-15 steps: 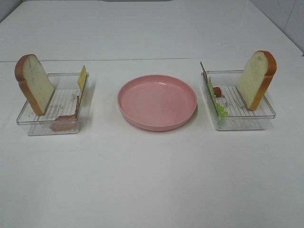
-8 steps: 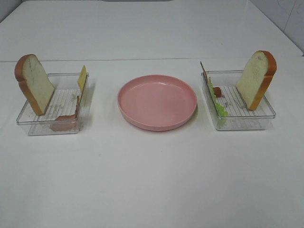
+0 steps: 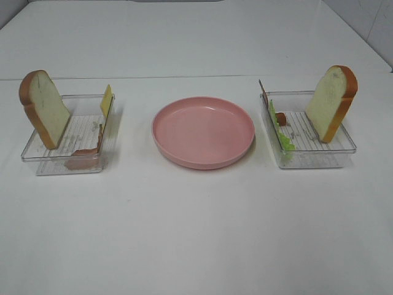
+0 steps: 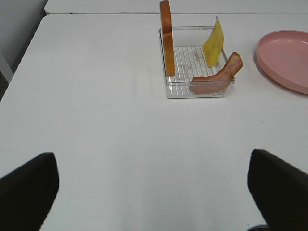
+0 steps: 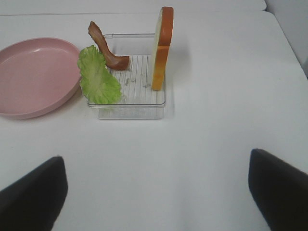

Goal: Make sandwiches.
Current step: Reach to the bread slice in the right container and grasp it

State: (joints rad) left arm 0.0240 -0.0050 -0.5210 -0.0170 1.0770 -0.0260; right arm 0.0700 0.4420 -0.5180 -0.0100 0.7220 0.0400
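Note:
No stack stands; the parts lie apart. The left clear tray (image 3: 37,161) holds an upright bread slice (image 3: 44,109), a yellow cheese slice (image 3: 107,101) and a bacon strip (image 3: 86,150). The right clear tray (image 3: 319,161) holds an upright bread slice (image 3: 331,103), a green lettuce leaf (image 3: 282,135) and a bacon strip (image 3: 279,117). Neither gripper shows in the exterior high view. My left gripper (image 4: 154,197) is open and empty, well short of the left tray (image 4: 199,91). My right gripper (image 5: 156,197) is open and empty, well short of the right tray (image 5: 130,110).
A pink round plate (image 3: 203,131) with nothing on it sits between the trays on the white table (image 3: 196,233). It also shows at the edge of the left wrist view (image 4: 286,57) and of the right wrist view (image 5: 33,74).

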